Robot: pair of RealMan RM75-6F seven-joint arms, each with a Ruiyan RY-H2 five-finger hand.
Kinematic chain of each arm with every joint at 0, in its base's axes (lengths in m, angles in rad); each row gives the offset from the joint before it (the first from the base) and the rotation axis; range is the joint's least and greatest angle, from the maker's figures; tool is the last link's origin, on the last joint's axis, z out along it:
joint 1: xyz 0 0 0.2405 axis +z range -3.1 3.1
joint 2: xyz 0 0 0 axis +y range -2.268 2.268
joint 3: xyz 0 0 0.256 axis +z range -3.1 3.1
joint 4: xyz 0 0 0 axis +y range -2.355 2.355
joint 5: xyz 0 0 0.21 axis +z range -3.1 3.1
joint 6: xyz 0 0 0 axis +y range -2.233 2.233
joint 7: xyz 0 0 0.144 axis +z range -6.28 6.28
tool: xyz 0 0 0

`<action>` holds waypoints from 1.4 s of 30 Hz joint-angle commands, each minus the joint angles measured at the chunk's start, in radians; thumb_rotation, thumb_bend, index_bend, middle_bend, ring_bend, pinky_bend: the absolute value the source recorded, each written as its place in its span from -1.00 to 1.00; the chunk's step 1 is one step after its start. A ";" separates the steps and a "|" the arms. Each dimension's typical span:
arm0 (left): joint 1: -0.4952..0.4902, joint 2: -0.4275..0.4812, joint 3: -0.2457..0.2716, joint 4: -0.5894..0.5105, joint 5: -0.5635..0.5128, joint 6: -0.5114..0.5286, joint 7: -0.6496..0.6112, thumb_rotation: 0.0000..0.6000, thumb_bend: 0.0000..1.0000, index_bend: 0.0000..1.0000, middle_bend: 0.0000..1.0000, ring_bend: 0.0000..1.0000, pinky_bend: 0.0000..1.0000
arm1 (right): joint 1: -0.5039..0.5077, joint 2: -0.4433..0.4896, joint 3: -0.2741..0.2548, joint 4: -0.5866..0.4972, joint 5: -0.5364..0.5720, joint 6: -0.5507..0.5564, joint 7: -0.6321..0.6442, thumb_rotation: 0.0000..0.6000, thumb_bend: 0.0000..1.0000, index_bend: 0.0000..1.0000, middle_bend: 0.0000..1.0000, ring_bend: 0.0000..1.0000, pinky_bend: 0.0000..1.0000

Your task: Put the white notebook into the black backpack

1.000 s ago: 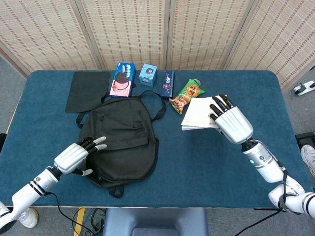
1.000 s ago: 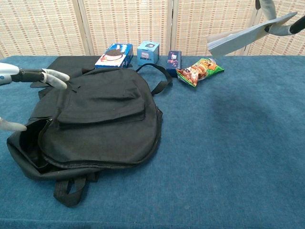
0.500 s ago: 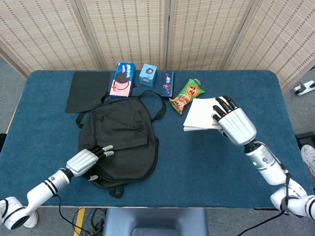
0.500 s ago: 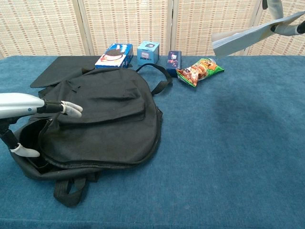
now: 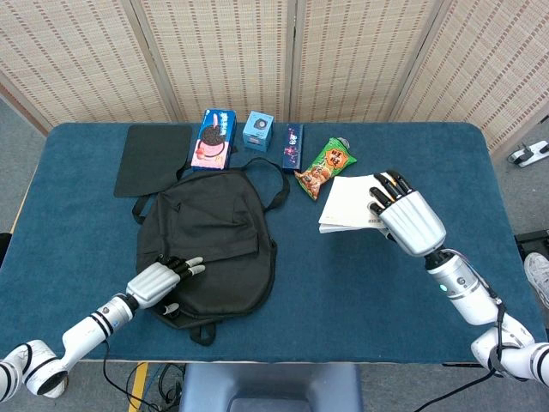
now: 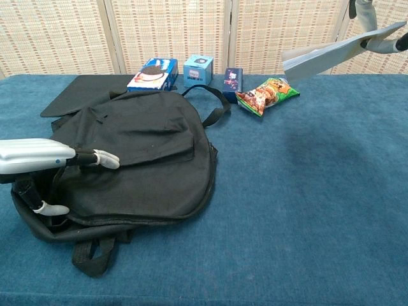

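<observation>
The black backpack [image 5: 208,240] [image 6: 137,156] lies flat on the left half of the blue table, its opening at the near left edge. My left hand [image 5: 159,281] [image 6: 39,167] is at that edge, with its fingers laid over the top flap and its thumb below at the opening. The white notebook [image 5: 352,202] [image 6: 331,56] hangs above the table's right side, tilted. My right hand [image 5: 407,216] holds it by the near right edge. In the chest view only the fingertips [image 6: 376,32] of that hand show at the top right corner.
Along the table's far edge stand a cookie box [image 5: 214,138], a small blue box [image 5: 257,130], a dark blue pack [image 5: 292,147] and a green snack bag [image 5: 324,167]. A flat black folder [image 5: 153,160] lies at the far left. The backpack's strap [image 5: 273,176] loops toward the snack bag.
My left hand has come down at the backpack's near left edge and now rests on the flap by the opening. The right hand with the notebook has barely shifted.
</observation>
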 commanded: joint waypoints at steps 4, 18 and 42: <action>0.008 -0.041 -0.004 0.044 -0.004 0.046 -0.027 1.00 -0.56 -0.79 -0.92 -0.80 -0.83 | -0.003 -0.003 0.001 0.004 -0.002 0.001 0.003 1.00 0.06 0.27 -0.20 -0.61 -0.63; 0.023 -0.136 -0.019 0.166 0.001 0.171 -0.164 1.00 -0.51 -0.15 -0.73 -0.62 -0.74 | -0.014 -0.017 0.003 0.027 0.001 0.004 0.020 1.00 0.06 0.27 -0.20 -0.61 -0.63; 0.041 -0.161 -0.112 0.188 -0.120 0.241 -0.273 1.00 -0.04 0.50 -0.32 -0.41 -0.63 | -0.035 0.017 0.021 -0.057 -0.070 0.114 0.055 1.00 0.06 0.28 -0.20 -0.61 -0.63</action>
